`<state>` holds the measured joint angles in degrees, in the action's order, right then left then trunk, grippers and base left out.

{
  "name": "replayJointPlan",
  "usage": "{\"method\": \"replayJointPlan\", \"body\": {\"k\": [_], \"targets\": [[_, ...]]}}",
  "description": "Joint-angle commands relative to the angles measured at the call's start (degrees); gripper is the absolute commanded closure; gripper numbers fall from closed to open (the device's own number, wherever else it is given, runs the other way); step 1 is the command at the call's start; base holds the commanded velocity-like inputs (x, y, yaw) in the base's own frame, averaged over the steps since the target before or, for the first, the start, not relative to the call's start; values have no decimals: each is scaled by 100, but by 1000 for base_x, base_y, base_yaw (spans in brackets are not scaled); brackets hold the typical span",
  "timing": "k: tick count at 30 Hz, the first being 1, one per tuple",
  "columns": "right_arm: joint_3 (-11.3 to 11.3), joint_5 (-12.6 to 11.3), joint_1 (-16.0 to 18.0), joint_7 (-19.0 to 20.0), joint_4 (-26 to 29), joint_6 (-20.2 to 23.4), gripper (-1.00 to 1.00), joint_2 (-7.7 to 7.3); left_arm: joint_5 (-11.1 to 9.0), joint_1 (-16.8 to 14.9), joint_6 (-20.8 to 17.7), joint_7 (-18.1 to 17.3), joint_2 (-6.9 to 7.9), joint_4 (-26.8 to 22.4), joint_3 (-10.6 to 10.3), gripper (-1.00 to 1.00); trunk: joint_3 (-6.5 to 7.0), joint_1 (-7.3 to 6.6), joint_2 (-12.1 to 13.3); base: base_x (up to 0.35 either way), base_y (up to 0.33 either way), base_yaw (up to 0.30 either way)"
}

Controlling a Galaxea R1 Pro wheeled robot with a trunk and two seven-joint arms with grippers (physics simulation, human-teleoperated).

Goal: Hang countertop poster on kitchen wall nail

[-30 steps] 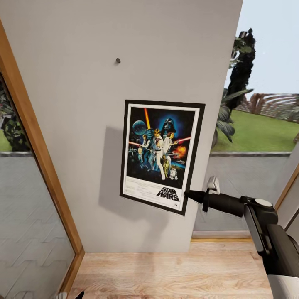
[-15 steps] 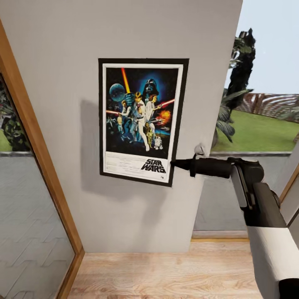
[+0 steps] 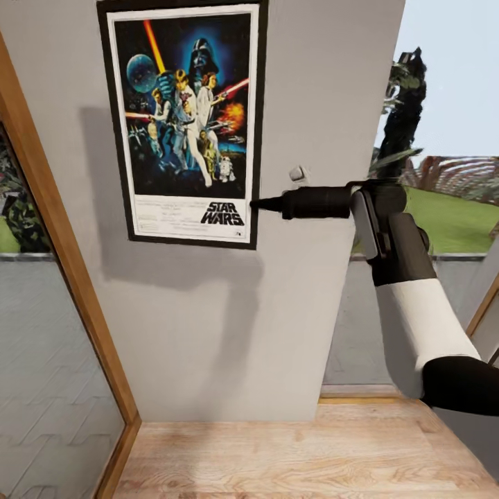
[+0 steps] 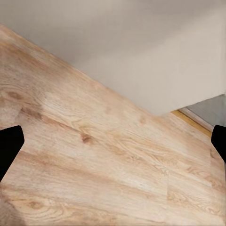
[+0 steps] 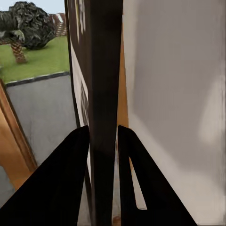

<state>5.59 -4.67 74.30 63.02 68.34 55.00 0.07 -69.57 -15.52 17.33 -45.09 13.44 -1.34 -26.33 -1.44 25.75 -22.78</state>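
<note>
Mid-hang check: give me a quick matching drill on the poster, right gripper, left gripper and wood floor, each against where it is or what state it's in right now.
Things:
1. poster
2. right gripper
3. left gripper
4. wood floor

Places or states:
A. open, fingers wide apart, pointing down at floorboards
B. stretches below the grey wall panel
C. shut on the frame's lower right edge
D. held up against the grey wall, top edge cut off by the head view

Pairs: 1-D, 2-C, 3-A, 4-B
</note>
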Motion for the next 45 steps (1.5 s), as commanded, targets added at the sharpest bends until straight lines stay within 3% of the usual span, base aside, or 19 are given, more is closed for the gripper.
{"method": "replayJointPlan", "body": {"k": [1,6,13,41,45], "targets": [[11,-80,67,-84,-111,73,100,25,-32,-4,34,-8,1,2,-48,-100,-14,4,-14,0,0,0],[41,-72,278,-480,-593,65,100,107,-34,-4,34,-9,1,2,-48,-100,-14,4,-14,0,0,0],[47,-75,339,-670,-697,63,100,122,-38,17,34,-9,1,2,-48,-100,-14,4,-14,0,0,0],[47,-148,276,-645,-708,-19,100,111,-39,23,34,0,1,2,-48,-100,-14,4,-14,0,0,0],[47,-148,259,-640,-745,-334,100,108,-39,23,34,0,1,2,-48,-100,-14,4,-14,0,0,0]]}}
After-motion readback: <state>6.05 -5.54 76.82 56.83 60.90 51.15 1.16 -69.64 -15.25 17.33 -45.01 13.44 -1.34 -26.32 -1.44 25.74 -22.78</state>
